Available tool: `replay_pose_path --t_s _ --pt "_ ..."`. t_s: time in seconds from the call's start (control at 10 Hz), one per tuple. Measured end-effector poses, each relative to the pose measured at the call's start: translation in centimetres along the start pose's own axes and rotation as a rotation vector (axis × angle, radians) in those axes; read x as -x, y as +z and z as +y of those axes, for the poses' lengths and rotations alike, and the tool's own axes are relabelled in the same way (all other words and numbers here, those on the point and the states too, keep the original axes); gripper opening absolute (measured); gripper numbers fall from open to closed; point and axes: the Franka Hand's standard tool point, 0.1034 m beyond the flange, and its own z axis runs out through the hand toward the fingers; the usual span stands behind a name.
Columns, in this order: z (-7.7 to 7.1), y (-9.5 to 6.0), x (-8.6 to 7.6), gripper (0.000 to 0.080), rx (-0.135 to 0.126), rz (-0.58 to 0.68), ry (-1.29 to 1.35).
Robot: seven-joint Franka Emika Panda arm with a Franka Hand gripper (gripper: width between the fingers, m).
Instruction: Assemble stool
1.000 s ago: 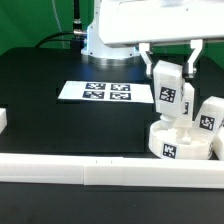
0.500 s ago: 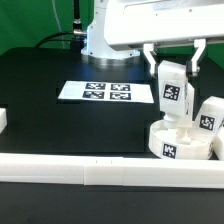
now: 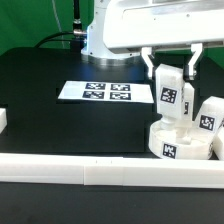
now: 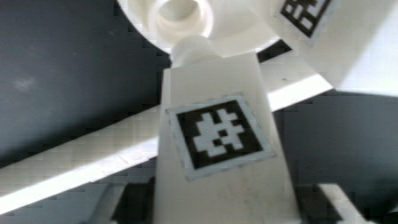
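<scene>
- The gripper (image 3: 171,66) hangs over the exterior view's right part of the black tabletop (image 3: 60,125), its jaws closed on the upper end of a white blocky leg (image 3: 169,95), one finger on each side of it.
- The held leg stands nearly upright, its black-and-white tag facing the camera, with its lower end down at the round white seat (image 3: 176,143). Whether it is fully seated in a socket cannot be told.
- In the wrist view the same leg (image 4: 217,130) runs down from the jaws to the seat (image 4: 178,20), where a round socket opening shows just past the leg's far end.
- The seat rests on the tabletop near the exterior view's right edge, just behind the long white rail (image 3: 120,173) along the front, and bears a tag on its side wall.
- A second leg (image 3: 208,118) stands tilted at the seat's far right side, touching or very close to it.
- The marker board (image 3: 96,92) lies flat, well apart, toward the exterior view's left of the seat.
- A small white block (image 3: 3,120) sits at the left edge.
</scene>
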Motion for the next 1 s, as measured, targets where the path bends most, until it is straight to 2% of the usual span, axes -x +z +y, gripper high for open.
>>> replay_pose_path --t_s 0.5,0.6,0.9,1.0 --pt "0.1 -0.1 0.1 0.0325 -0.003 0.018 -0.001" --pt "0.1 -0.1 0.2 0.0325 -0.008 0.026 0.001" --pt "0.4 -0.1 -0.8 0.0325 -0.038 0.072 0.006" --pt "0.3 -0.1 -0.7 0.0325 -0.039 0.065 0.012"
